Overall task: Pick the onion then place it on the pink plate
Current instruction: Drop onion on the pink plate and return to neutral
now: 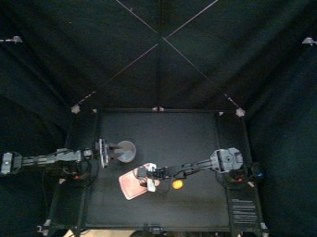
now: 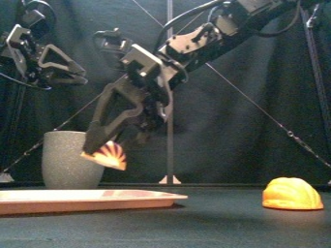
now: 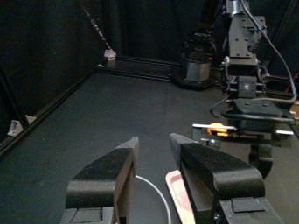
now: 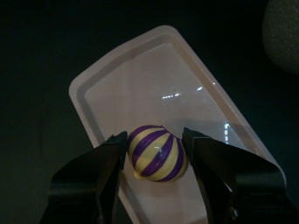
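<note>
Right wrist: onion [image 4: 156, 153] between jaws over pink plate [image 4: 128, 79]; front: airborne.

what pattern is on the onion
The onion has dark and pale stripes; clearest in the right wrist view.

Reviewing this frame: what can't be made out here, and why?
Top view: the onion is hidden under the right gripper.
Front view: the inside of the grey cup is hidden by its wall.
Left wrist view: the pink tray is cut off by the bottom edge.
Orange toy: which food, unclear everywhere.
</note>
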Controlling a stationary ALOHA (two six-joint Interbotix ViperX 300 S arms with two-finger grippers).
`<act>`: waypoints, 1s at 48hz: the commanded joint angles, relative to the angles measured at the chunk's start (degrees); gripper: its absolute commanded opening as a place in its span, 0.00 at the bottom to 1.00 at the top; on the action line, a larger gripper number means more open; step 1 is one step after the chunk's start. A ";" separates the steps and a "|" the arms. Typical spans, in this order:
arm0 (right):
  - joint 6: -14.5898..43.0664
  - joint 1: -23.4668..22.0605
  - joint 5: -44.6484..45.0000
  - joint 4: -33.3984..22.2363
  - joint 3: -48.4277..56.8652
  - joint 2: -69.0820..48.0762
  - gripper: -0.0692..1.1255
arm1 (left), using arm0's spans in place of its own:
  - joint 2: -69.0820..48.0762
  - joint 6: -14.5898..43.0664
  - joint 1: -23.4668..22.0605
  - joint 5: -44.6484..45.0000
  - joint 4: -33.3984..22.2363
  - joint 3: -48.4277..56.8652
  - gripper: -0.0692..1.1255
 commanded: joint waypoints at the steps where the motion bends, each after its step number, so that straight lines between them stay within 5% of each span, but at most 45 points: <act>1: -0.18 -0.18 0.09 -0.26 -4.04 0.00 0.78 | 0.09 0.00 0.26 -0.18 0.00 -0.53 0.69; 8: -0.26 -0.35 0.09 -0.44 -5.19 0.79 0.88 | 0.09 0.09 0.35 -0.18 -0.09 -0.18 0.69; 23: -0.26 -0.53 0.09 -2.37 -3.69 -2.46 0.89 | 0.09 -0.09 0.88 -0.18 -0.09 0.26 0.69; 48: -0.53 -5.27 -18.19 -3.78 21.80 -24.26 0.89 | 0.00 0.09 0.97 -0.18 -0.79 0.88 0.69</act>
